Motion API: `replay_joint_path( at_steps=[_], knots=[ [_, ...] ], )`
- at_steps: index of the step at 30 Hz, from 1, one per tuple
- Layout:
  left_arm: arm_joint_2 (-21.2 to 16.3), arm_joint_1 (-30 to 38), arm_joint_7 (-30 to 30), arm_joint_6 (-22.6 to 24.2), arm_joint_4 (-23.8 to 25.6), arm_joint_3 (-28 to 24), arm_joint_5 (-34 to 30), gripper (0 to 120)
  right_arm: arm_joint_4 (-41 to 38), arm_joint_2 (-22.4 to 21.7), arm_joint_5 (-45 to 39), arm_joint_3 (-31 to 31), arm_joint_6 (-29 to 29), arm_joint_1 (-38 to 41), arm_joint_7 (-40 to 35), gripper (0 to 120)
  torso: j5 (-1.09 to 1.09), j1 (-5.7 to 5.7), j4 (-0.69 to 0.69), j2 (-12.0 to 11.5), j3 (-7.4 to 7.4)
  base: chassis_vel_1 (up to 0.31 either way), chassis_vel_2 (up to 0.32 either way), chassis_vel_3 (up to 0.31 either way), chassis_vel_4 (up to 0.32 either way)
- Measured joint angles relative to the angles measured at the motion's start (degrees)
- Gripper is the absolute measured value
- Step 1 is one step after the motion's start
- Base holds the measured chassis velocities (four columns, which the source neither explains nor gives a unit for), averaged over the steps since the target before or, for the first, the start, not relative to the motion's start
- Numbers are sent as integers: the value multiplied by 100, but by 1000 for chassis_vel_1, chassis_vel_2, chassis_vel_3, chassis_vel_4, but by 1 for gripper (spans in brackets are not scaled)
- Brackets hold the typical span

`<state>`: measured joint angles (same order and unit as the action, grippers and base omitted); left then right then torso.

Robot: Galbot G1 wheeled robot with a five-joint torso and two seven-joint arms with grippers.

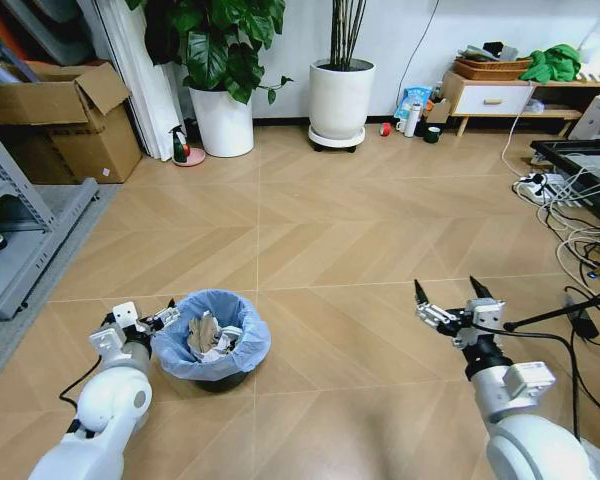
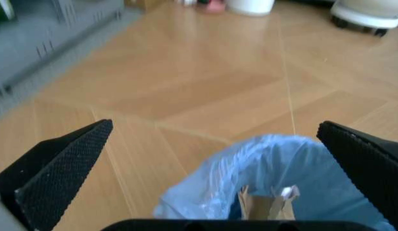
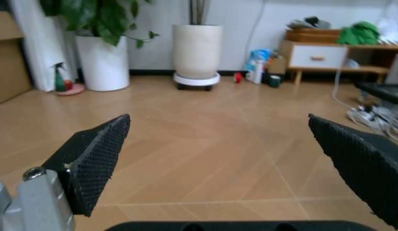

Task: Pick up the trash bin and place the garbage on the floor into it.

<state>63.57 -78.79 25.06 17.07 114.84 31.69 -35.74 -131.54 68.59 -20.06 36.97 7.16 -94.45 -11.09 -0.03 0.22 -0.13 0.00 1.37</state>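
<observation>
Trash bin (image 1: 212, 345) beside left tool (image 1: 152, 322)

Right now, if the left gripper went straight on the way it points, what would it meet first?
Probably the bare floor well ahead: the open left gripper points over the trash bin, with the bag-lined rim lower down. Depth is unclear.

High head view; low, forward-facing wrists

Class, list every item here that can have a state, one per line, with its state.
trash bin: upright on the floor, bag-lined, holding paper garbage
left claw: open, near the bin's rim
right claw: open, empty, above bare floor
cardboard box: flaps open
white drawer: closed
</observation>
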Motion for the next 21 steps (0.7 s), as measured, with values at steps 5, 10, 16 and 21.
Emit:
replay_joint_path(
  at_steps=[5,10,16,21],
  knots=[
    [260,-757,-518,-129,858,384,1016,110,-140,272,142,255,72,-267,40,100,1,0,1,0,0,0,0,0,0],
    [768,-1354,-1095,-392,1559,645,1789,101,-486,508,431,349,122,-565,83,100,0,0,0,0,-1,0,0,0,0],
    [1166,-1703,-1367,-514,2068,466,2075,100,-903,721,593,353,146,-695,82,100,-2,0,1,0,-1,0,0,0,0],
    [1259,-1785,-1275,-385,2340,203,2082,100,-1150,867,732,297,126,-740,102,100,-2,0,0,0,0,0,0,0,0]
  ],
)
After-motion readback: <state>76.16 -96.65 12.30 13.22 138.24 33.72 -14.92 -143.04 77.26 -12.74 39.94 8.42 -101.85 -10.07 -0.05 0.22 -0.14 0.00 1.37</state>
